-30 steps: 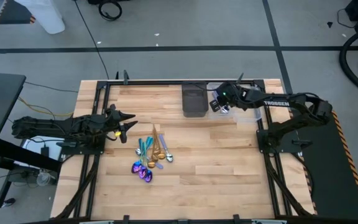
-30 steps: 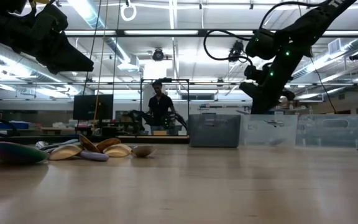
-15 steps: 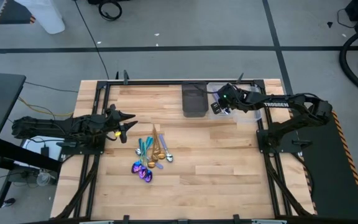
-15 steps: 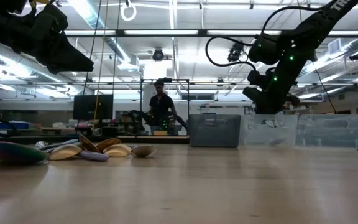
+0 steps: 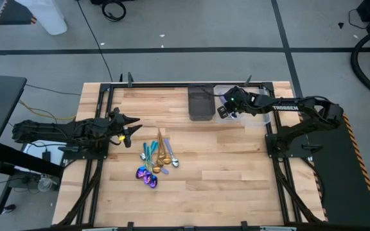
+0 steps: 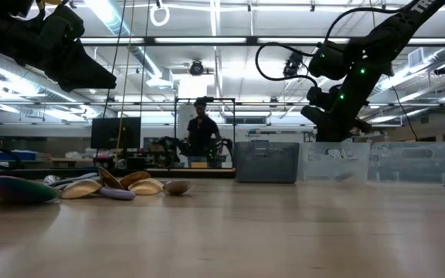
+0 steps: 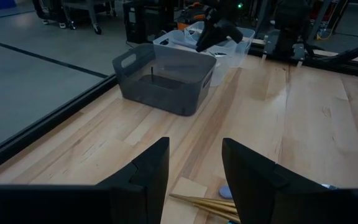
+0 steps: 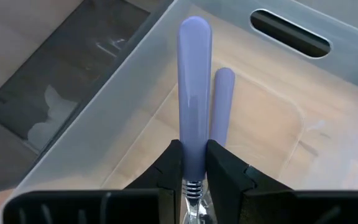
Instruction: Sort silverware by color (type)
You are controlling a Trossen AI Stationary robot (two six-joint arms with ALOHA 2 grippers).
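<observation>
1. The lavender-handled utensil sits pinched between my right gripper's two fingers, its handle running straight out ahead of the fingertips over the clear bin. A second lavender handle lies on the bin floor just beside it, apart from my fingers.
2. Over the last second my right gripper has slid a little further from the dark bin and settled above the clear bin; in the last half second it has barely moved. I read that as the carry being finished, with the release the step in hand.
3. The fingers are clamped on the handle, so the piece is not yet dropped; opening them should let it fall next to its match.
4. The rest of the silverware lies in a heap well apart from my right fingers, close ahead of my left gripper.
5. My left gripper waits over the table's left side, fingers spread and holding nothing, unchanged across the second; gold handles show just beyond its fingertips.
</observation>
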